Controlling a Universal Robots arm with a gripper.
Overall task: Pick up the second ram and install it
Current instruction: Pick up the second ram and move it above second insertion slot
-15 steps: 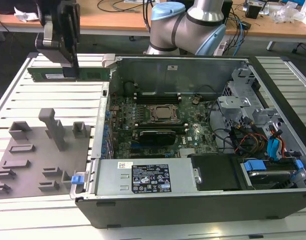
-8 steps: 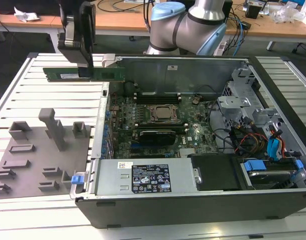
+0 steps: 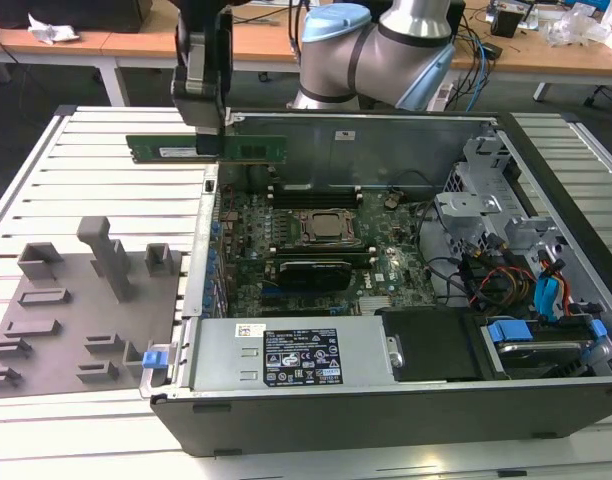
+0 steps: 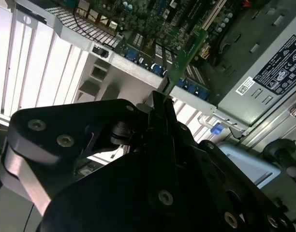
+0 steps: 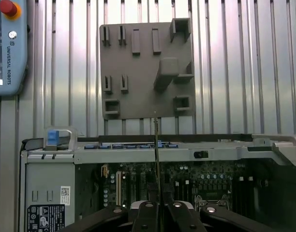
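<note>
gripper (image 5: 158,209): is pinching the second ram between its two dark fingers.
second ram (image 5: 156,159): is showing edge-on as a thin strip, running across the case's rim.
computer case (image 5: 235,153): is lying open, exposing the green motherboard (image 5: 186,179).
grey fixture tray (image 5: 138,67): is sitting on the slatted table (image 5: 244,72), just beyond the case.
blue latch (image 5: 53,137): is sticking up at the case's rim, near the labelled power supply (image 5: 44,188).
teach pendant (image 5: 7,48): is resting on the table, apart from the tray, showing its red button (image 5: 7,7).
</note>
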